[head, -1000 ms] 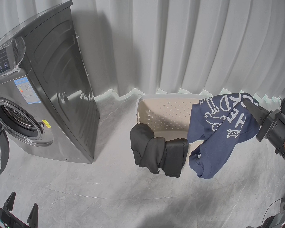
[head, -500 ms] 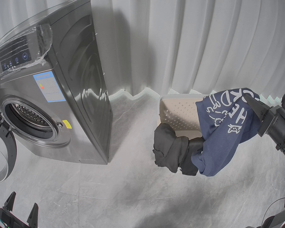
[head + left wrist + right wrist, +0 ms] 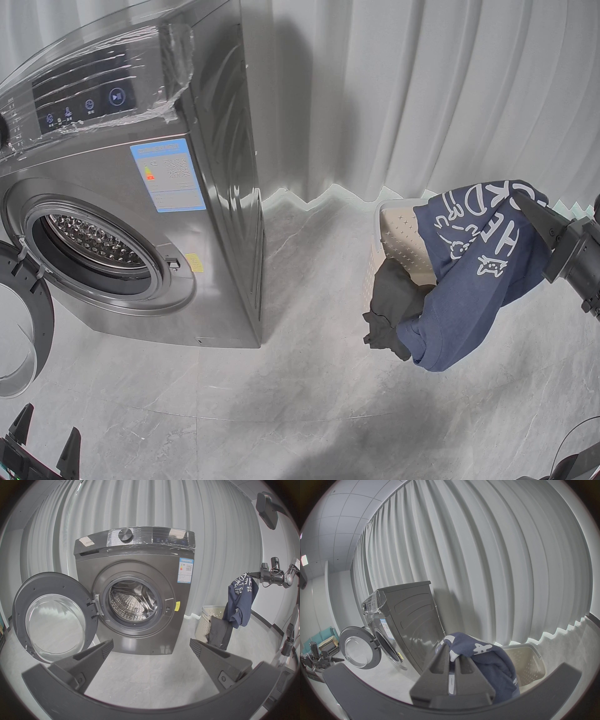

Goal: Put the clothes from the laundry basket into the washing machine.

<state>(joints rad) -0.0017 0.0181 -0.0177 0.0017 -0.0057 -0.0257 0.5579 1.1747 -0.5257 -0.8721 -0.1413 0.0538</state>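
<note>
The grey washing machine (image 3: 125, 187) holds nothing yet: the right hand (image 3: 524, 204) grips a navy printed sweatshirt (image 3: 481, 275) aloft, and a black garment (image 3: 390, 300) hangs over the beige perforated basket (image 3: 397, 228).

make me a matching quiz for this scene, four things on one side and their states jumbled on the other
1. navy sweatshirt
2. black garment
3. washer door
4. left gripper

A. swung open
B. open, holding nothing
C. hanging from the right gripper
D. draped over the laundry basket rim

Pairs: 1-C, 2-D, 3-A, 4-B
</note>
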